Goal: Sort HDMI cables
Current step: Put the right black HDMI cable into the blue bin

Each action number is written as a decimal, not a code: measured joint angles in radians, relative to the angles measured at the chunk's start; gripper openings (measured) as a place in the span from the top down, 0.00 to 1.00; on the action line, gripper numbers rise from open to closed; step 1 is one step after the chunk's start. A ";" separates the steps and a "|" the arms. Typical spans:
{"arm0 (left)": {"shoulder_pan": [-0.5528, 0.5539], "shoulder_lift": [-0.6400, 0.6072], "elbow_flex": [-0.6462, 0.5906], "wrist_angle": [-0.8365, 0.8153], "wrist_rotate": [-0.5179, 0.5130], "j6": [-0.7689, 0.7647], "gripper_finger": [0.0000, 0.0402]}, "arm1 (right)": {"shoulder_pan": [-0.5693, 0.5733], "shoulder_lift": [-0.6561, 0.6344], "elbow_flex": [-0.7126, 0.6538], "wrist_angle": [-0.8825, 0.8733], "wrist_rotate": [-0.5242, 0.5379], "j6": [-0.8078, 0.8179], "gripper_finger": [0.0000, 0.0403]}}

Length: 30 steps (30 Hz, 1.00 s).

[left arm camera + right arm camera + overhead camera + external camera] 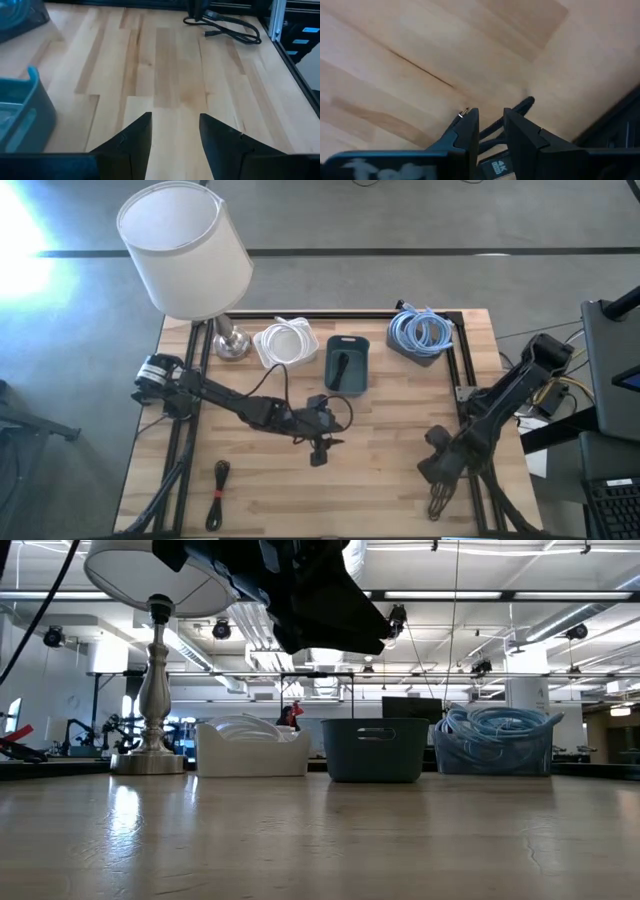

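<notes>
My left gripper (320, 450) (175, 135) hovers open and empty over the middle of the table, just in front of the dark teal bin (347, 365), which has one black cable (342, 370) lying in it. My right gripper (438, 485) (490, 125) is at the near right of the table, part open just above a black HDMI cable bundle (438, 505). White coils lie in the white bin (285, 345). Light-blue coils fill the grey bin (420, 335). Another black bundle (218, 490) lies flat on the table's near left corner. My right gripper reaches for the black folded bundle with its two fingers, coming from above and almost straight down. The fingers point down at the bundle. Its gold-tipped plug (464, 112) and a second end (527, 102) stick out past the fingertips. It lies on the wood.
A table lamp (185, 250) stands at the far left, its base beside the white bin. The three bins (375, 750) sit in a row along the far edge. A dark cord (225, 25) lies by the right rail. Bare wood lies between the two grippers.
</notes>
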 joint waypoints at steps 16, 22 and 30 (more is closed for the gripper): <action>0.020 0.000 0.000 0.001 -0.002 0.028 0.58 | 0.003 -0.009 0.002 0.000 -0.061 0.066 0.78; 0.020 0.000 -0.003 0.001 -0.002 0.019 0.58 | 0.005 -0.032 0.002 0.000 -0.062 0.053 0.77; 0.020 0.000 -0.004 0.000 -0.002 0.013 0.58 | 0.071 -0.039 0.003 0.011 -0.147 0.155 0.77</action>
